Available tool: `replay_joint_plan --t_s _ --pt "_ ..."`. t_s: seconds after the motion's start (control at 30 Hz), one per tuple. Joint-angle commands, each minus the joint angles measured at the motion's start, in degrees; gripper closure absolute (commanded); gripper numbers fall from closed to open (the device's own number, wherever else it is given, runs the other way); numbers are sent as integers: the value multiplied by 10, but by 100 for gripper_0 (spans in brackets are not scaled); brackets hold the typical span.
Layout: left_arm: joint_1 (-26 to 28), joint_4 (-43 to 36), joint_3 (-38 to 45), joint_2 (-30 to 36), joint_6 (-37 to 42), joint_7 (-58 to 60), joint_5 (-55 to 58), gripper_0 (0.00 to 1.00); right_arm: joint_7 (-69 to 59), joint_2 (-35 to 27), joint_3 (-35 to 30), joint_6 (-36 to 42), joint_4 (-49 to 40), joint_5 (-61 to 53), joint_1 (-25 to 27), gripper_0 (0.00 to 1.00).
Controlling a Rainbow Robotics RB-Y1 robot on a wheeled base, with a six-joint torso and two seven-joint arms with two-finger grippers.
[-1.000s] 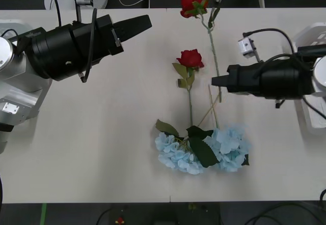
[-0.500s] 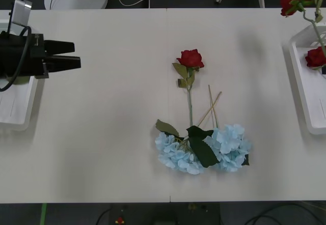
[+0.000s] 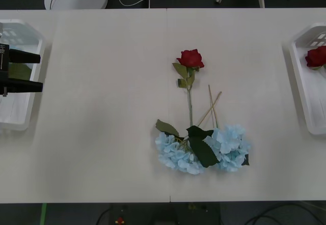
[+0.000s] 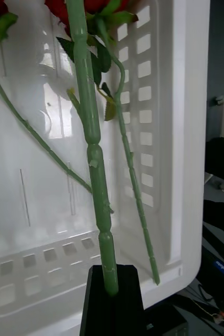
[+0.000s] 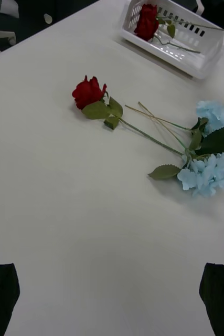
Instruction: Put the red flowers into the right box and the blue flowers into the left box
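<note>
1. Nearest on the counter, two blue flowers are seen lying side by side, their heads touching, with dark green leaves between them and thin pale stems pointing away toward the far side.
2. Just beyond them, one red rose lies on the counter, its stem running back to the blue heads and its bloom at the far end.
3. At the left edge, the left gripper is held over the left box, its black fingers apart and nothing between them; a dark green leaf can be made out beneath it in the box.
4. At the right edge, the right box holds red roses; one bloom shows at its far end.
5. In the right wrist view, the right gripper is seen with its fingers clamped on the thick green stem of a red rose, held above the tray floor, where the stems of other roses already lie.
6. The step in hand is judged to be the delivery of this rose into the right box.
7. The next move calls for the fingers to be parted so the stem drops inside the rim; afterward the remaining rose and the two blue flowers are left to be sorted.
</note>
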Motion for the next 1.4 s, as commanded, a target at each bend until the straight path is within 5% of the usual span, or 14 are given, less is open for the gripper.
replay_joint_plan --t_s 0.03,0.43,0.5,0.6,0.73,1.1,1.4 --pt "4 -4 11 45 11 14 -19 0 18 -24 23 -21 25 37 -21 100" --pt "4 -86 11 50 11 14 -90 0 8 -5 143 -131 98 83 -22 100" --pt "4 -95 11 50 11 14 -98 0 11 -4 143 -130 99 87 -22 85" --pt "4 -103 5 49 10 14 -107 0 8 -4 139 -129 99 72 -23 48" --pt "4 -103 -11 49 0 14 -108 0 9 -5 116 -113 99 28 -29 35" --pt "4 -103 -17 50 -7 14 -108 0 -31 -4 50 48 97 -150 -91 30" --pt "4 -103 -17 50 -7 14 -108 0 -362 -3 156 106 24 -295 -163 30"
